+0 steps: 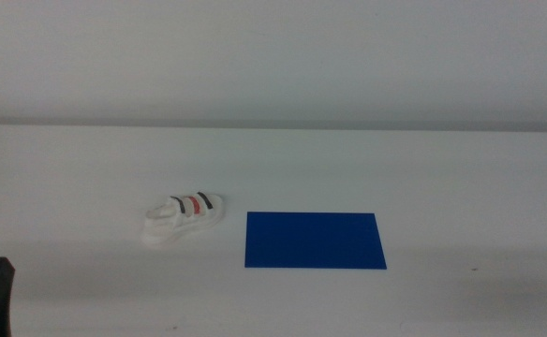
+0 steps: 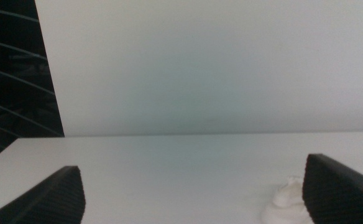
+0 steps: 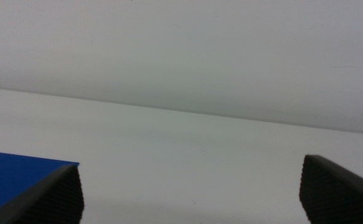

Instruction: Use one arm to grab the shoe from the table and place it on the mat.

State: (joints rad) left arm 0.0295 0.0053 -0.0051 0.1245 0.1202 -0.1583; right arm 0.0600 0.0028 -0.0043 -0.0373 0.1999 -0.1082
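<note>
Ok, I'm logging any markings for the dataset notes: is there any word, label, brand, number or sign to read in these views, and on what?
None can be read.
Shoe: dark and red straps, no lettering that can be made out at this size.
Mat: plain blue, no print.
Table: plain white, no marks.
Left gripper and right gripper: ribbed dark jaws, no labels.

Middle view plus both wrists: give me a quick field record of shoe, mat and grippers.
shoe: small white strap shoe with dark and red straps, flat on the white table, untouched
mat: thin deep blue rectangular mat, beside the shoe, apart from it, nothing on it
left gripper: jaws wide open, raised above the table, shoe partly in its view
right gripper: jaws wide open, mat corner in its view
</note>
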